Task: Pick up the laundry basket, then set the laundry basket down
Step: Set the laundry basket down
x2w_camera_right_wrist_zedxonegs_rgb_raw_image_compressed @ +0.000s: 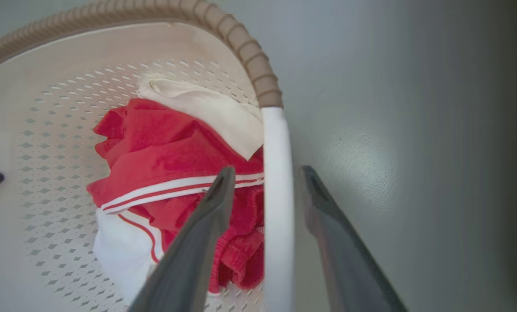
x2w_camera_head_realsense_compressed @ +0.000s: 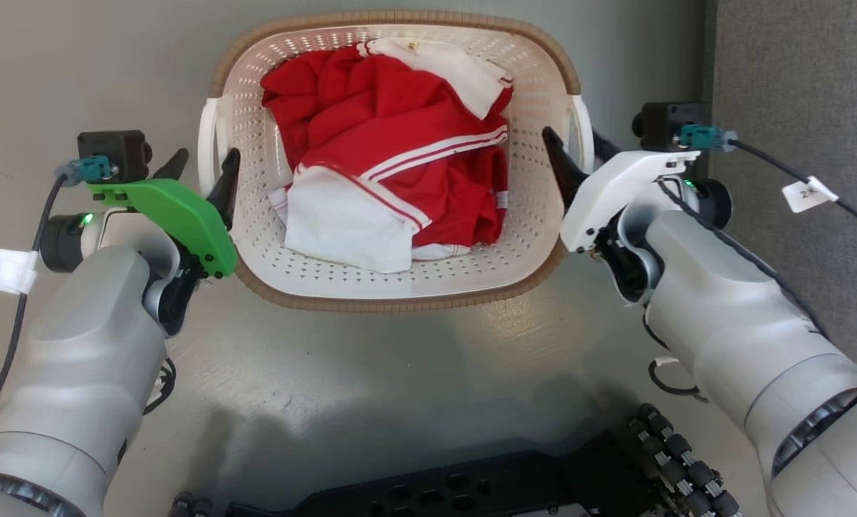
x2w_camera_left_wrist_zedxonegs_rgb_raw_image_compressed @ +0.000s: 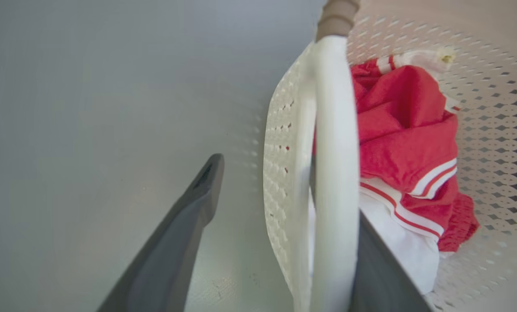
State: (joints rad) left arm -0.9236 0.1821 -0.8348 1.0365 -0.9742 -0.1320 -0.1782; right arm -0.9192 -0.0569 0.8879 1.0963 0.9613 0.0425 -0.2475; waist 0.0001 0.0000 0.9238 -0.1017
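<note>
The laundry basket [x2w_camera_head_realsense_compressed: 400, 304], cream-white and perforated with a brown woven-look rim, sits in the middle of the head view on a grey floor. It holds red and white clothes [x2w_camera_head_realsense_compressed: 392, 158]. My left gripper [x2w_camera_head_realsense_compressed: 202, 169] stands open astride the basket's left white handle [x2w_camera_left_wrist_zedxonegs_rgb_raw_image_compressed: 334, 130], one finger outside the wall and one inside, with a wide gap on the outer side. My right gripper [x2w_camera_head_realsense_compressed: 572, 140] straddles the right handle [x2w_camera_right_wrist_zedxonegs_rgb_raw_image_compressed: 278, 195] the same way; its fingers sit close to the handle with narrow gaps either side, open.
Smooth grey floor [x2w_camera_head_realsense_compressed: 400, 373] surrounds the basket. A darker grey carpeted panel [x2w_camera_head_realsense_compressed: 794, 72] runs along the right side, close behind my right wrist. My black wheeled base [x2w_camera_head_realsense_compressed: 436, 495] lies at the bottom edge. Cables hang off both wrists.
</note>
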